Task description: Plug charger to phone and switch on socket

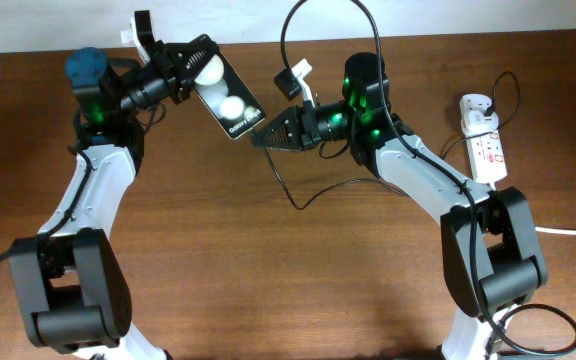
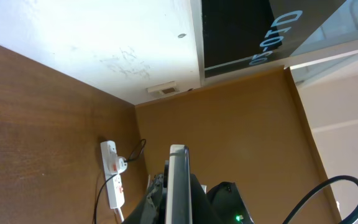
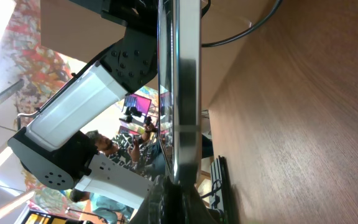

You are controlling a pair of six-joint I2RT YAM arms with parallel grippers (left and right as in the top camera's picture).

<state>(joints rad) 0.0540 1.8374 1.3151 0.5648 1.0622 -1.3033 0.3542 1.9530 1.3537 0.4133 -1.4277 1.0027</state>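
**Plug at the phone's edge, seating unconfirmed**

At the left, the left gripper (image 1: 194, 68) has its jaws pinched on the upper end of the phone (image 1: 228, 102). It holds the phone clear of the table (image 1: 268, 290), tilted, with the two white circles facing up. The left wrist view shows the same phone (image 2: 178, 180) edge-on, running straight out from the fingers.

Toward the middle, the right gripper (image 1: 266, 136) points its narrow tip at the phone's lower end, just beside the corner. Its jaws look pressed together on the plug end of the charger (image 1: 299, 206), whose thin cable drops from the tip in a slack loop. The plug itself is too small to make out. The right wrist view shows only the phone's edge (image 3: 178, 93) filling the centre, so I cannot tell whether the tip is in the port or only near it.

At the far right, the socket (image 1: 486, 142) lies flat with its white adapter (image 1: 476, 104) plugged in (the switch position is not readable).

The main risk is misalignment. An off-axis plug would skid along the edge or bend rather than enter. The phone is gripped at one end only, so a firm push could pivot it in the jaws. The loose cable passes by the right arm and could snag, tugging the adapter.
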